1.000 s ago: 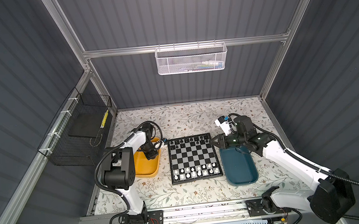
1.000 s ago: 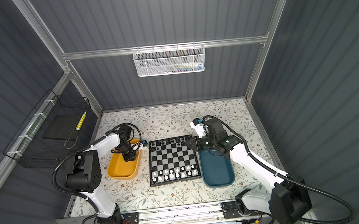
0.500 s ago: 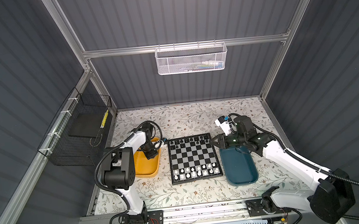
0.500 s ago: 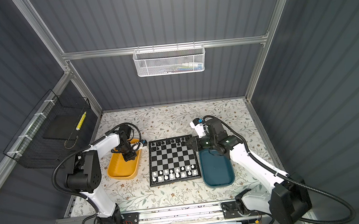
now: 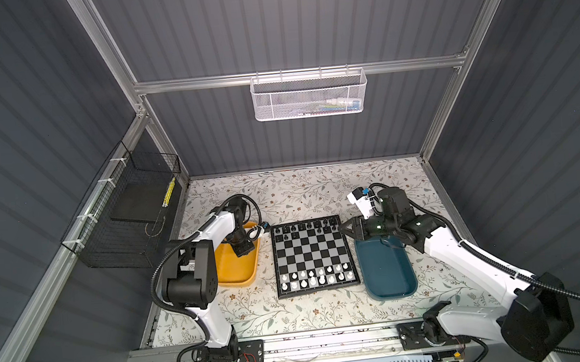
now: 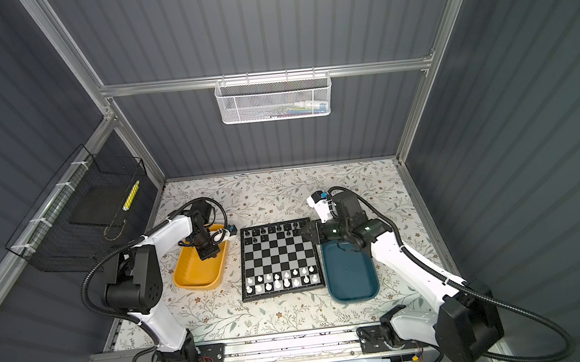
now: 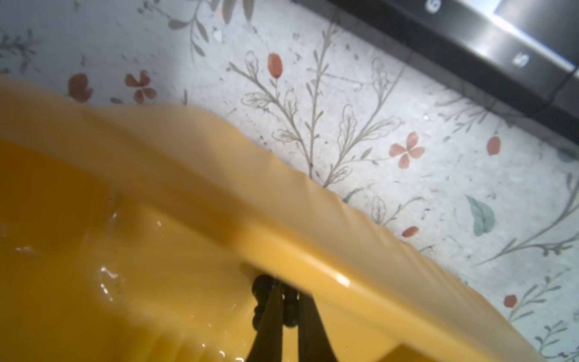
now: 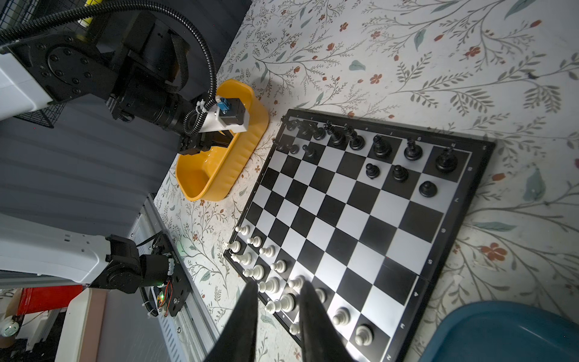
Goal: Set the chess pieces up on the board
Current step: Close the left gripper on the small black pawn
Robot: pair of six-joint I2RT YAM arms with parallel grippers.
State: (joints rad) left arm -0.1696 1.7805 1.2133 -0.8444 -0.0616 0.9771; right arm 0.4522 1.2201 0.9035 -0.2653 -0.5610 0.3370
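your left pincer (image 7: 286, 308) has closed tight since a second ago, now gripping a black chess piece (image 7: 261, 283) down inside the yellow tray (image 7: 156, 175). beyond the tray's rim lies the board (image 5: 311, 255); past it, your right pincer (image 8: 279, 285) hovers slightly parted, empty.

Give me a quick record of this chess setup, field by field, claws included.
Board: between yellow tray and teal tray
White pieces: on near two rows
Black pieces: far rows, pawn row has gaps
Left claw: inside yellow tray, shut on a black piece
Right claw: open, empty, by board's far right corner
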